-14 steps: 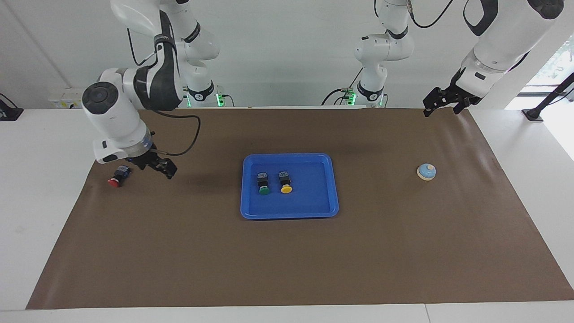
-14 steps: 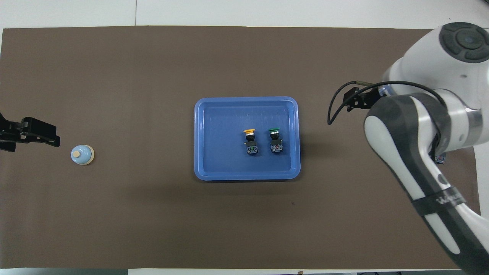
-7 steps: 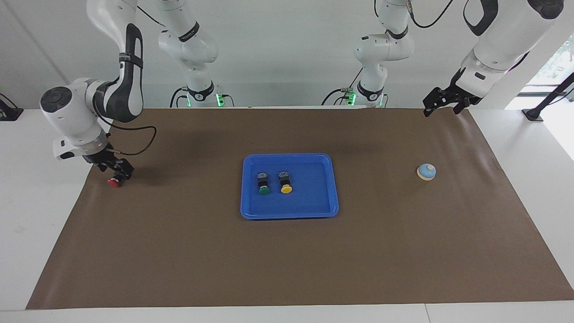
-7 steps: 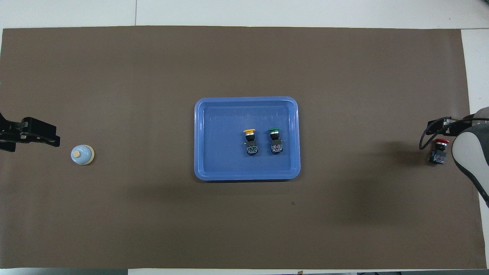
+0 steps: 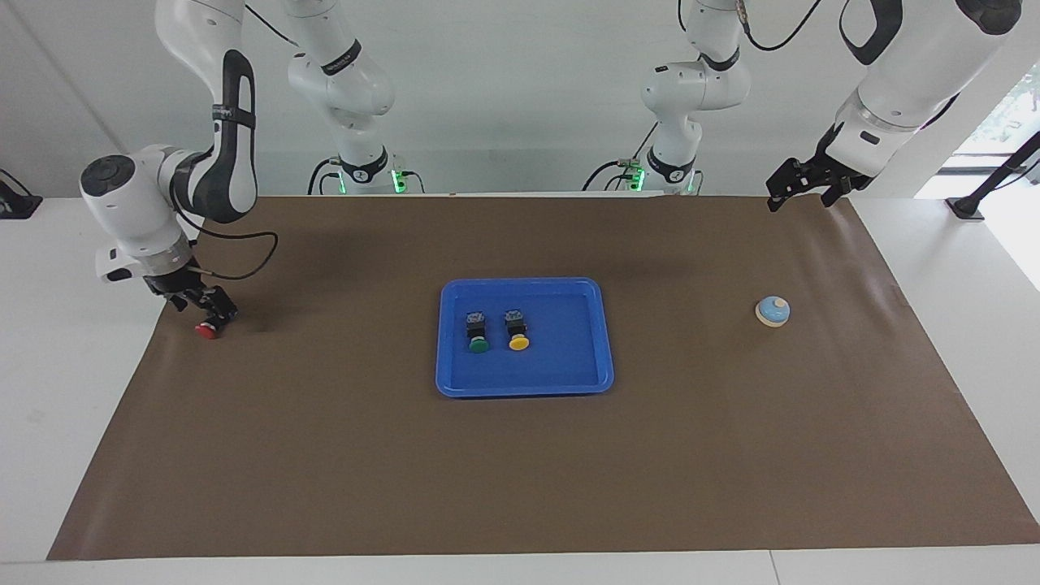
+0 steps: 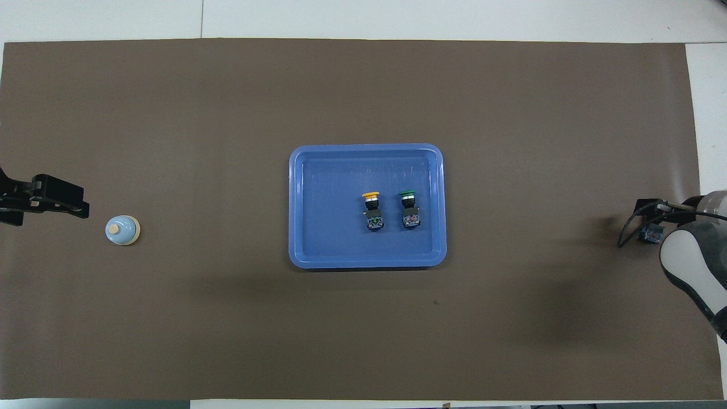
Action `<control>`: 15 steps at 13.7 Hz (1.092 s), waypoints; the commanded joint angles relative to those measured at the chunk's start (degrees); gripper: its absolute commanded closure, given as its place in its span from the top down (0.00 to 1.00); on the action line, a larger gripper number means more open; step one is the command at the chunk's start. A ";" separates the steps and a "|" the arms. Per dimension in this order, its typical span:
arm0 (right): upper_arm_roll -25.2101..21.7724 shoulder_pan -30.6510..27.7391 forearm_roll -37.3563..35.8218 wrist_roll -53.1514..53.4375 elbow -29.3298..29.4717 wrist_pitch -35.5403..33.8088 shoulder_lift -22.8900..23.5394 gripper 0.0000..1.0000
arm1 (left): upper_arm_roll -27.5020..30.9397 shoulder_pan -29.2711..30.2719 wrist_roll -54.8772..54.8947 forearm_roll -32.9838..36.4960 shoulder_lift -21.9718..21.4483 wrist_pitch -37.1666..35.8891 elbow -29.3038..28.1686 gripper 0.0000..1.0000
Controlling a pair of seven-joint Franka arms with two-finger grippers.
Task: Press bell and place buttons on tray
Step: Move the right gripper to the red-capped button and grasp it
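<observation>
Lowered since earlier onto the red button (image 5: pixel 206 330) on the brown mat (image 5: pixel 520 455), the right gripper (image 5: pixel 213 310) is spread, as is the left gripper (image 5: pixel 800 184).

1. Right arm: enters from 11 o'clock in the facing view, elbow high, wrist angled down toward 5 o'clock.
2. Right gripper (image 5: pixel 207 307): low at the table, jaws spread wide.
3. Left arm: waits, raised at 2 o'clock.
4. Left gripper (image 5: pixel 800 185): points toward 8 o'clock, jaws apart.
</observation>
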 commanded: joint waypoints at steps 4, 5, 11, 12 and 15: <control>1.21 -2.48 0.26 -1.07 -4.33 5.15 -0.31 0.30 | -0.21 0.35 0.11 0.60 -1.34 1.09 -1.44 1.00; 1.21 -2.39 0.26 -1.07 -4.34 4.98 -0.31 0.00 | -0.21 0.35 0.11 0.60 -1.34 1.09 -1.35 1.00; 7.16 -1.60 0.44 0.77 8.80 -15.62 -0.84 0.00 | -0.21 0.35 0.11 0.60 -1.34 1.00 -1.44 1.00; 9.97 -1.51 0.44 2.87 12.76 -20.81 -0.49 0.00 | -0.21 0.35 0.11 0.60 -1.34 1.00 -1.44 1.00; 19.20 0.23 0.52 12.51 22.96 -33.31 1.09 0.00 | -0.21 0.35 0.11 0.60 -1.34 1.00 -1.44 1.00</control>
